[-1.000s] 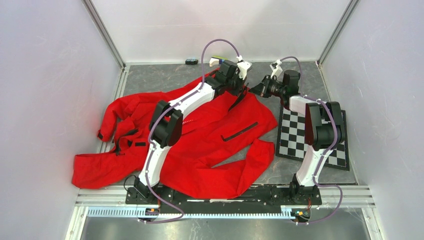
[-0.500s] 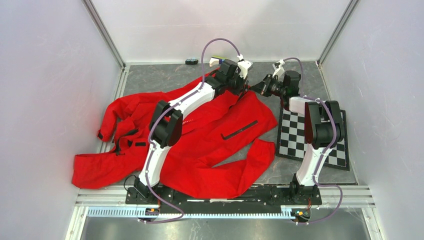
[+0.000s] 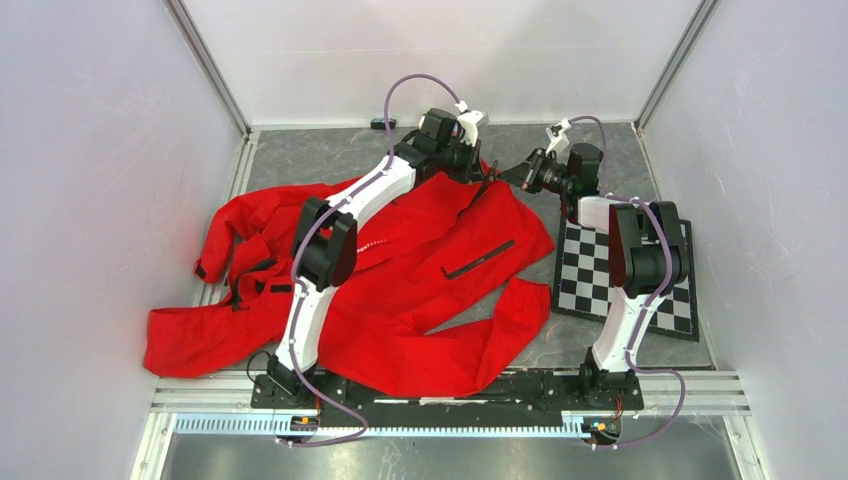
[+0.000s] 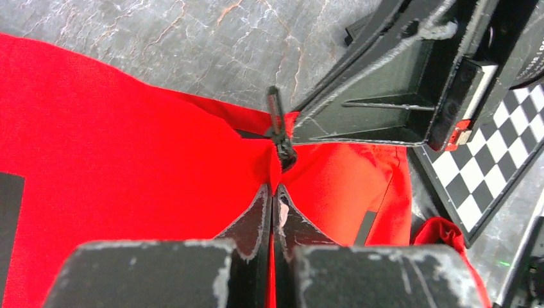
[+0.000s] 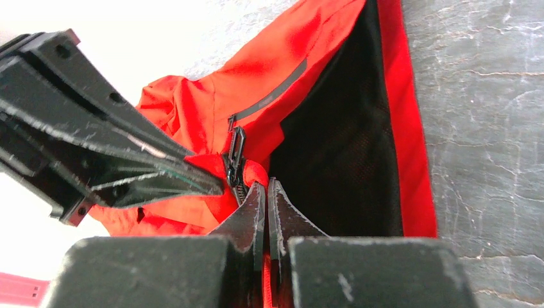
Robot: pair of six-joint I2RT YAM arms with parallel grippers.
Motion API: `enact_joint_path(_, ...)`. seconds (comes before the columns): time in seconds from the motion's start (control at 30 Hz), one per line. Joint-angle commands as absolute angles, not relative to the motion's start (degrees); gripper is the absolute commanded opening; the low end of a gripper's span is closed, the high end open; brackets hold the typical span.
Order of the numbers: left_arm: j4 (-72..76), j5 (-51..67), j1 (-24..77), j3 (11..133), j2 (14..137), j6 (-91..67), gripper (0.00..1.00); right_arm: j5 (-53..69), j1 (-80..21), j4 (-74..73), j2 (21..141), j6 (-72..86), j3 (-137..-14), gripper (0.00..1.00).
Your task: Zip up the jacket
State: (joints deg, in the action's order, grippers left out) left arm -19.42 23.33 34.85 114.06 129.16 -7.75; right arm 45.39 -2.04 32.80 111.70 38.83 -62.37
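**A:** What is the setting?

**B:** A grey marbled table (image 3: 330, 160), boxed in by plain white walls (image 3: 100, 150), with metal rails (image 3: 210, 65) in the far corners.

**A:** Where is the jacket?

**B:** The jacket (image 3: 400, 300) lies spread across the table's middle and out toward 9 o'clock. A black pocket strip (image 3: 480, 261) slants across it right of centre.

**A:** What else is there?

**B:** A checkerboard (image 3: 600, 280) lies at 3 o'clock, just beside the jacket. A small black box (image 3: 382, 123) sits at 12 o'clock by the far wall, apart from the jacket.

**A:** And the grippers?

**B:** They meet at the jacket's far edge, about 1 o'clock. The left gripper (image 4: 272, 190) is pressed together, pinching red fabric just below the zipper pull (image 4: 277, 125). The right gripper (image 5: 266, 189) is also pressed together, pinching fabric beside the pull, with dark lining to its right.

**A:** Is anything in the way?

**B:** From above, the left arm (image 3: 350, 210) crosses over the jacket's far half and hides part of it. The right arm (image 3: 640, 260) reaches over the checkerboard.
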Motion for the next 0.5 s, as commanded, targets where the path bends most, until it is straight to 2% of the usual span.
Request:
enact_joint_path(0.0, -22.5, 30.7, 33.6, 114.1, 128.0, -13.8, 0.02, 44.0, -1.0, 40.6, 111.3, 40.5, -63.1, 0.0)
enact_joint_path(0.23, -22.7, 30.5, 33.7, 113.7, 128.5, -14.7, 0.02, 43.8, -1.0, 42.8, 111.1, 42.1, -63.3, 0.0)
enact_joint_path(0.47, -22.5, 25.4, 33.8, 110.1, 127.0, -12.3, 0.02, 43.7, -0.5, 46.9, 111.0, 46.5, -64.1, 0.0)
